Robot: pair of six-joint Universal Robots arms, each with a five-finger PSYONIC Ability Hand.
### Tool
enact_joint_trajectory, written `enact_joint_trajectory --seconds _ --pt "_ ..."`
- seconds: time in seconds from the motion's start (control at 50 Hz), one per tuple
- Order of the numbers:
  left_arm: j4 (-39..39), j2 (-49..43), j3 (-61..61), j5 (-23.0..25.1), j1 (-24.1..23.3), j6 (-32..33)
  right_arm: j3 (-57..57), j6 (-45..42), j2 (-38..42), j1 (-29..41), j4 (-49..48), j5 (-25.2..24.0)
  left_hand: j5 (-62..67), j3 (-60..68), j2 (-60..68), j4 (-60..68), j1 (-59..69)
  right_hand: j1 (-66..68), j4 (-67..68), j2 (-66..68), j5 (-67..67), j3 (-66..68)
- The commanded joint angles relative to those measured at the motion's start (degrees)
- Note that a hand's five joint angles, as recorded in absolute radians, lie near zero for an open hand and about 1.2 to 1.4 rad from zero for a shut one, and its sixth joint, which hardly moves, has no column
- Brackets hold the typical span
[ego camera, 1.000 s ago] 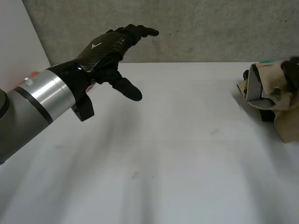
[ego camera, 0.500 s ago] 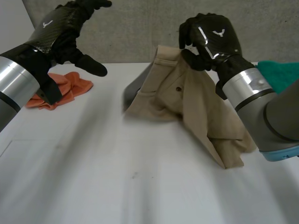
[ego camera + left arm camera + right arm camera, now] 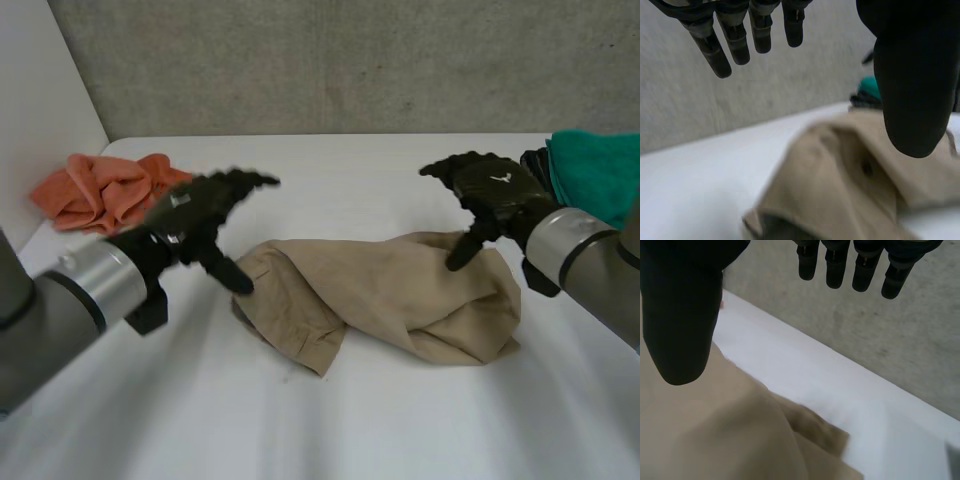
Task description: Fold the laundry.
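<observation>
Nearest, in front of the beige garment (image 3: 385,295): bare white desk (image 3: 330,430). Lies in a loose, crumpled heap about the middle of the desk, not yet spread flat, with one flap turned out toward the front at its left end and a thicker bunch at its right end.

At the garment's left end, the left hand (image 3: 195,225), low and just beside the cloth. Fingers (image 3: 737,47) straight and spread, released, grasping nothing; thumb hanging over the cloth.

At the garment's right end, the right hand (image 3: 490,195), a little higher than the cloth. Fingers (image 3: 862,270) also straight and released, holding nothing; thumb pointing down at the far edge of the garment, touching it or just above it, cannot tell which.

Beyond the garment on the left side, well apart from it: a bunched orange cloth (image 3: 100,190). Beyond the garment on the right side, behind the right hand: a green cloth (image 3: 600,170). Farthest, behind everything: a grey wall (image 3: 350,60).

Seems to be the very beginning of the fold: garment on the desk, but no layer smoothed and no fold made. Next move probably calls for finding a true edge or corner at each end of the garment, pinching one with each hand, and drawing them apart to flatten it. Asks for care not to catch two layers together in the bunched right end.
</observation>
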Motion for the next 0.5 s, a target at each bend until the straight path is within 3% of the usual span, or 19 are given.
enact_joint_trajectory --seconds 0.02,0.14,0.2,0.22,0.24,0.36,0.5 --pt "3.7 -8.4 1.0 -2.0 -3.4 7.4 7.8 -9.9 -0.8 0.2 -3.9 2.4 -2.8 -2.2 -1.9 -1.6 -0.8 -2.7 -2.1 -2.0 -2.7 -1.8" --pt "4.5 -18.1 8.0 -7.4 -6.7 9.7 12.0 -14.3 3.4 2.9 -12.9 5.1 -2.3 -1.8 -1.4 -1.1 -0.3 -2.7 -2.1 -2.0 -2.7 -1.8" --pt "3.5 -20.8 10.5 -9.3 -6.7 10.5 11.2 -14.3 7.6 3.7 -16.6 7.3 30.8 31.3 31.7 32.0 32.8 -2.7 -2.1 -2.0 -2.7 -1.8" --pt "2.5 -21.8 12.0 -10.6 -6.1 10.9 10.8 -14.2 8.4 3.8 -17.2 8.1 58.4 59.0 59.3 59.6 60.4 -2.7 -2.1 -2.0 -2.7 -1.8" --pt "2.2 -22.0 12.6 -11.3 -5.8 11.1 10.2 -14.2 9.0 3.9 -17.4 8.8 67.1 67.7 68.1 68.3 69.2 -2.7 -2.1 -2.0 -2.7 -1.8" --pt "5.5 -17.2 18.2 -16.9 0.1 11.5 8.9 -13.0 6.3 2.5 -17.0 12.1 67.2 67.8 68.1 68.4 69.2 -2.7 -2.1 -2.0 -2.7 -1.8" --pt "15.6 -11.3 23.7 -15.0 0.4 7.6 10.5 -8.0 0.4 0.7 -18.3 10.4 67.2 67.8 68.1 68.4 69.2 -2.7 -2.1 -2.0 -2.7 -1.8"
